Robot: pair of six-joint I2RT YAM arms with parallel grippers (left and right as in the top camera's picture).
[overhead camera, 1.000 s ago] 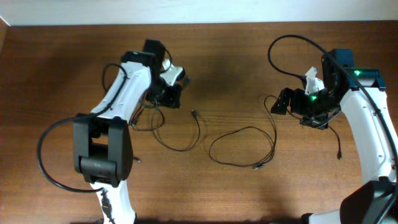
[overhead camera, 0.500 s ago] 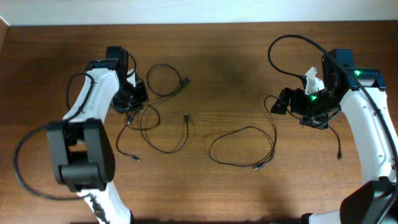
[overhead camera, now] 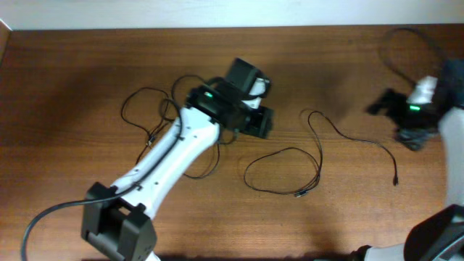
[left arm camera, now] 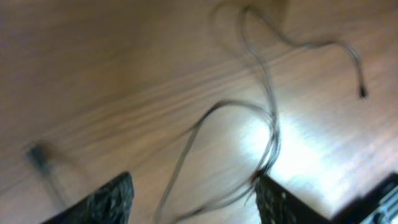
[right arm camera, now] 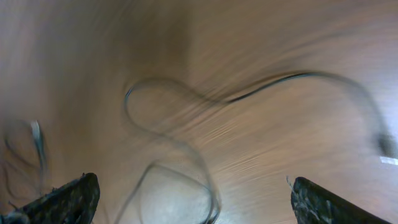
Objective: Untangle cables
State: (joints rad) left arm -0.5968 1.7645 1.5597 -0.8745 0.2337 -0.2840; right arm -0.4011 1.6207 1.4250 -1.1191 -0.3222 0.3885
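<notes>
One thin black cable (overhead camera: 319, 168) lies as a loop at the table's centre, with a strand trailing right to a small plug (overhead camera: 395, 180). A second tangle of cables (overhead camera: 148, 101) lies at the left, partly hidden under my left arm. My left gripper (overhead camera: 259, 122) is over the middle, just left of the centre loop. In the blurred left wrist view its jaws (left arm camera: 196, 199) are open above the cable (left arm camera: 270, 134). My right gripper (overhead camera: 380, 105) is at the far right. In the right wrist view its jaws (right arm camera: 199, 202) are wide open above the cable (right arm camera: 273, 81).
The brown wooden table (overhead camera: 72, 167) meets a pale wall along the far edge. Thicker black arm cables (overhead camera: 43, 217) hang by the left arm's base and behind the right arm (overhead camera: 406, 36). Both wrist views are motion-blurred.
My left arm has swung from the far left to the table's centre. My right arm has drawn back to the right, away from the cable, which now lies stretched toward the right.
</notes>
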